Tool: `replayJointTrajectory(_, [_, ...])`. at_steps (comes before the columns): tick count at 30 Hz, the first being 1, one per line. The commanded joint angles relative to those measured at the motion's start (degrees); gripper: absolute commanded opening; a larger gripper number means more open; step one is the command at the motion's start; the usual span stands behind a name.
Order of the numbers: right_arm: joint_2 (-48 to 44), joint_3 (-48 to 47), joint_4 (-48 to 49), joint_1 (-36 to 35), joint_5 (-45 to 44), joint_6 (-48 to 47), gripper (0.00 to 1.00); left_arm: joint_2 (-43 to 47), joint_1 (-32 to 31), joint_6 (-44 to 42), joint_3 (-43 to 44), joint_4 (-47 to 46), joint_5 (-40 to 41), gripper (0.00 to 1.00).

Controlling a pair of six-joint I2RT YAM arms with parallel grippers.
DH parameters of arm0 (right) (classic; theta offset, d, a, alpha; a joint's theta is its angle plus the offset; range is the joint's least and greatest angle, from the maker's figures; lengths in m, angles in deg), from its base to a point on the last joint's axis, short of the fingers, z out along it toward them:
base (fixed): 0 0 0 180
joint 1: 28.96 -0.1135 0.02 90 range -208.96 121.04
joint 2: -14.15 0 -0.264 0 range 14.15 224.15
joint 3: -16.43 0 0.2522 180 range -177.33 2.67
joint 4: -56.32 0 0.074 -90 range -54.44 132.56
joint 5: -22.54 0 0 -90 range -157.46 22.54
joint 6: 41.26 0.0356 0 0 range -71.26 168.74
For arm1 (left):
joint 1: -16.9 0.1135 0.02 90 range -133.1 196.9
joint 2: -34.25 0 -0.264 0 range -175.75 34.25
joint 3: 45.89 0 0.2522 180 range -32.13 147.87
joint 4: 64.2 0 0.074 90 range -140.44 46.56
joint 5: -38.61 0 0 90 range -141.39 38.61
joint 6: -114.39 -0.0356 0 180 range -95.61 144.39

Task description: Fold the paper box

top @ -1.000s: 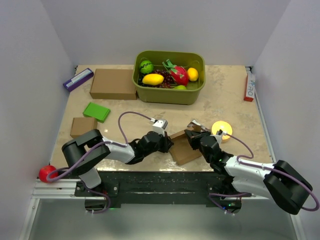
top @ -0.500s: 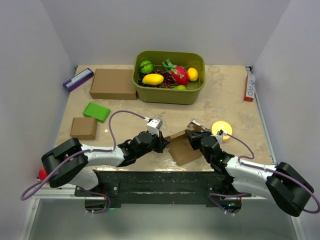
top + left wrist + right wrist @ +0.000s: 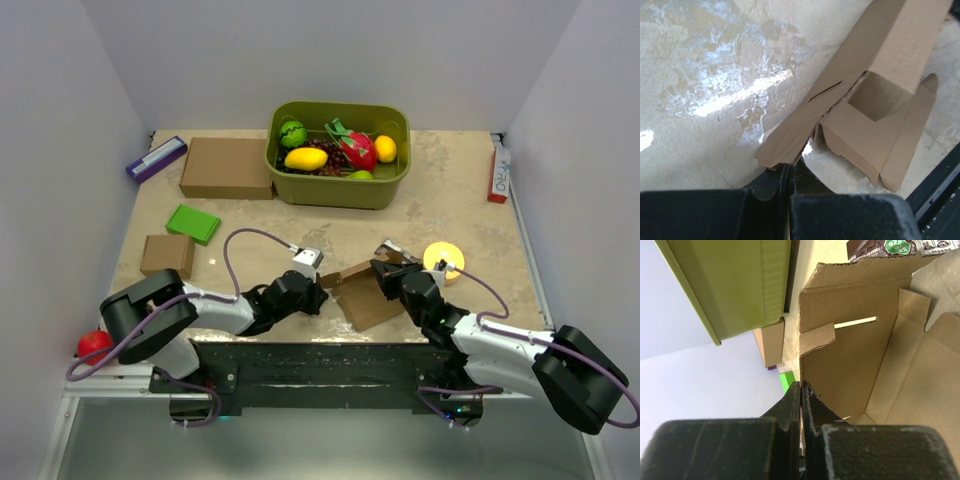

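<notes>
The paper box (image 3: 368, 300) lies partly folded near the table's front edge, between my two grippers. My left gripper (image 3: 322, 293) is at the box's left end. In the left wrist view its tips (image 3: 791, 167) are shut on the corner of a long flap of the paper box (image 3: 880, 115). My right gripper (image 3: 385, 277) is at the box's far right side. In the right wrist view it (image 3: 802, 387) is shut on the edge of an upright slotted wall of the paper box (image 3: 850, 355).
A green bin (image 3: 335, 195) of toy fruit stands at the back, with a large brown carton (image 3: 227, 167) to its left. A small brown carton (image 3: 167, 255), a green block (image 3: 193, 223) and a purple box (image 3: 156, 158) sit on the left. A yellow disc (image 3: 444, 258) lies right of the box.
My left gripper has drawn a little left and toward the near edge, with its elbow swinging about. The right arm and the box body have barely moved.
</notes>
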Motion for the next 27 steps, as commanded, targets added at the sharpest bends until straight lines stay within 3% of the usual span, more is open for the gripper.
replayJointTrajectory(1, [0.23,-0.52,-2.31,-0.33,-2.39,-0.51,0.00,-4.96,-0.19,-1.44,3.54,-3.27,0.87,0.00])
replayJointTrajectory(27, [4.54,-1.23,-0.20,-0.24,-0.37,-0.51,0.00,-12.70,-1.41,0.49,9.26,-6.88,-0.02,0.00])
